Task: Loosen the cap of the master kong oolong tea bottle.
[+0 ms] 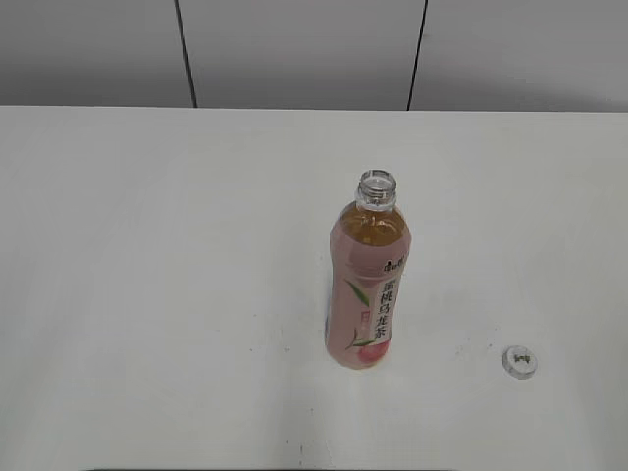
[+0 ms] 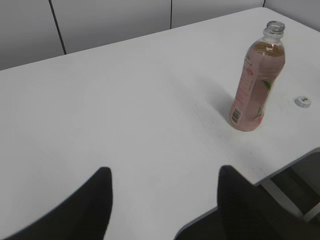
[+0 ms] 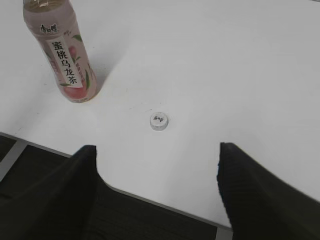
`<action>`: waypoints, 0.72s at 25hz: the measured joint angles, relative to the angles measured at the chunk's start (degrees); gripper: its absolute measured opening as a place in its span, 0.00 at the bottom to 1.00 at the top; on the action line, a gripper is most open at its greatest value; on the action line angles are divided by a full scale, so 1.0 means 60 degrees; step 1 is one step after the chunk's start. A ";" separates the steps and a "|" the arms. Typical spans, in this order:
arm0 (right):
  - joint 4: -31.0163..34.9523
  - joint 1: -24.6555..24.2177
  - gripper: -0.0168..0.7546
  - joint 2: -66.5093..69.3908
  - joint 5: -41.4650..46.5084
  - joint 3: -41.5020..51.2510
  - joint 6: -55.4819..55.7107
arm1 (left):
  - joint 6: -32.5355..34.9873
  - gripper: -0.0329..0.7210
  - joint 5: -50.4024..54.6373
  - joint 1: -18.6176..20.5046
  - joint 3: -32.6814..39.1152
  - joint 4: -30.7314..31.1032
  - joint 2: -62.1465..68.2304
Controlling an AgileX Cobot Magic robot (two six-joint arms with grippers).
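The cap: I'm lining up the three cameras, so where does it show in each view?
Exterior view: the cap lies on the table, lower right.
Left wrist view: far right, mid-height.
Right wrist view: near centre.
Shared landmark: the open tea bottle stands to its left in all three.

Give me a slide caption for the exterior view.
Uncapped oolong tea bottle stands upright on the white table, its cap lying apart to the right.

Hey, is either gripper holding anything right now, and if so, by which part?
Nothing is held. Both grippers, left and right, are open and empty. The bottle stands alone, the cap beside it.
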 joint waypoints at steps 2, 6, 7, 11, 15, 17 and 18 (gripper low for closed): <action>0.0000 0.0000 0.75 0.0000 -0.0009 0.0000 0.0011 | 0.0000 0.58 0.0000 0.0000 0.0000 0.0000 0.0000; 0.0000 0.0000 0.75 0.0000 -0.0029 0.0000 0.0018 | 0.0000 0.58 0.0000 0.0000 0.0000 -0.0018 0.0000; 0.0000 0.0000 0.75 0.0000 -0.0029 0.0000 0.0018 | 0.0000 0.58 0.0000 0.0000 0.0000 -0.0018 0.0000; 0.0000 0.0000 0.75 0.0000 -0.0029 0.0000 0.0018 | 0.0000 0.58 0.0000 0.0000 0.0000 -0.0021 0.0000; 0.0032 -0.0393 0.75 -0.0004 -0.0066 0.0000 0.0018 | 0.0000 0.58 0.0001 0.0775 0.0003 -0.0030 0.0000; 0.0036 -0.1054 0.75 -0.0004 -0.0066 0.0000 0.0021 | 0.0000 0.58 -0.0002 0.1961 0.0003 -0.0030 0.0000; 0.0036 -0.1398 0.75 -0.0004 -0.0066 0.0000 0.0029 | 0.0000 0.58 -0.0002 0.2560 0.0003 -0.0030 0.0000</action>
